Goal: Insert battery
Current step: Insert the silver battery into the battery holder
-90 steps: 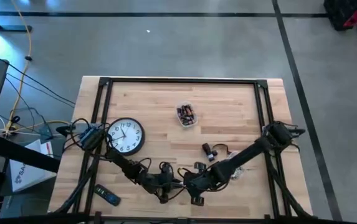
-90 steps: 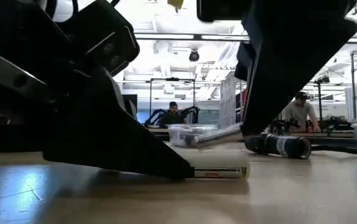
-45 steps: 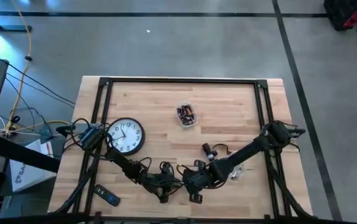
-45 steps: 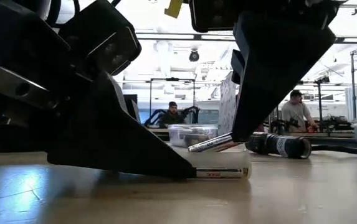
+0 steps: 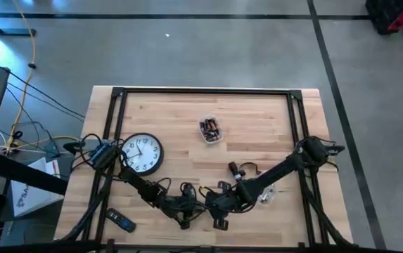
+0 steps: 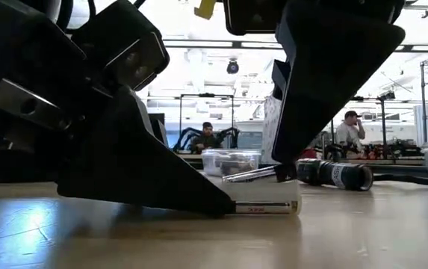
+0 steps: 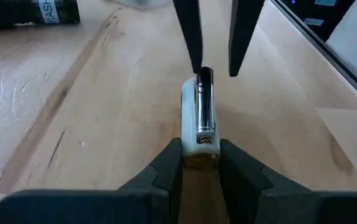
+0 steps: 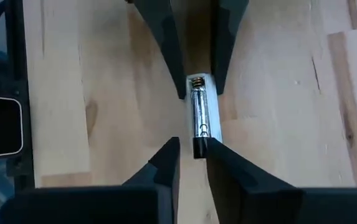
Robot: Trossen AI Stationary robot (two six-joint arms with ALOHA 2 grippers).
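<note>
Lower centre of frame: left gripper (image 7: 198,163) clamping white holder (image 7: 190,124) on counter (image 7: 103,124); right gripper (image 8: 194,163) open at battery (image 8: 200,118), half-seated; pressing raised end down gently advised

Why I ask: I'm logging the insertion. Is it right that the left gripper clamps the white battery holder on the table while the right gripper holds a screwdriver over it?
Not quite: the right gripper is open at a battery, not holding a screwdriver, as the right wrist view shows. The left gripper does clamp the white battery holder.

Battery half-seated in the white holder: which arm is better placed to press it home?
Right, probably. The right gripper is open at the battery's raised end; the left gripper clamps the holder.
</note>
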